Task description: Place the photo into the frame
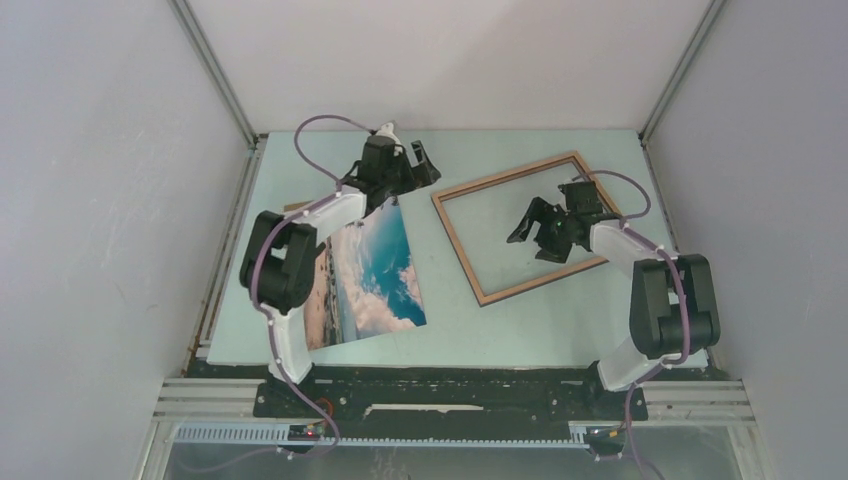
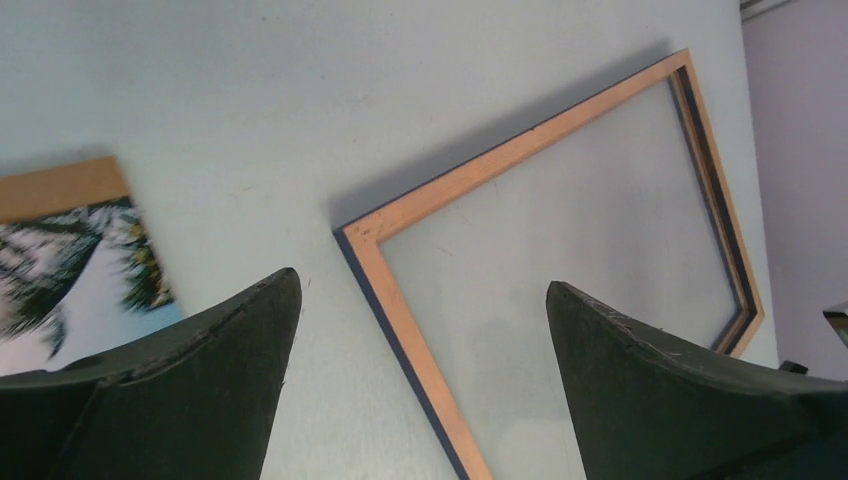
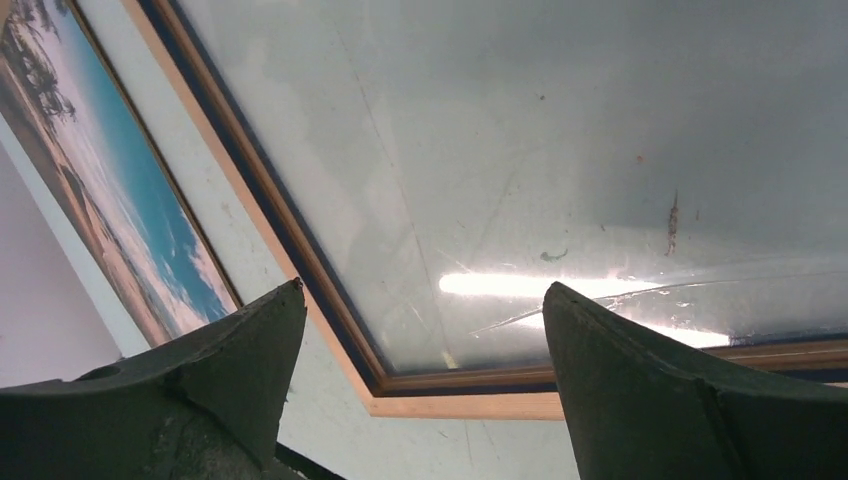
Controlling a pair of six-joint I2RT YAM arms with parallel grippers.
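The photo (image 1: 370,275), a beach print with blue sea and tan sand, lies flat on the table at centre-left, partly under my left arm. It also shows in the left wrist view (image 2: 70,270) and the right wrist view (image 3: 110,200). A brown board (image 2: 60,185) shows along its far edge. The frame (image 1: 457,248), thin light wood with a clear pane, lies flat at centre-right, apart from the photo; it shows too in both wrist views (image 2: 500,158) (image 3: 470,405). My left gripper (image 1: 428,165) (image 2: 422,280) is open and empty above the frame's far-left corner. My right gripper (image 1: 530,240) (image 3: 424,286) is open and empty over the frame's pane.
Grey enclosure walls stand close on the left, right and back of the pale table (image 1: 520,330). A metal rail (image 1: 450,400) with the arm bases runs along the near edge. The pane reflects a ceiling light (image 3: 520,285).
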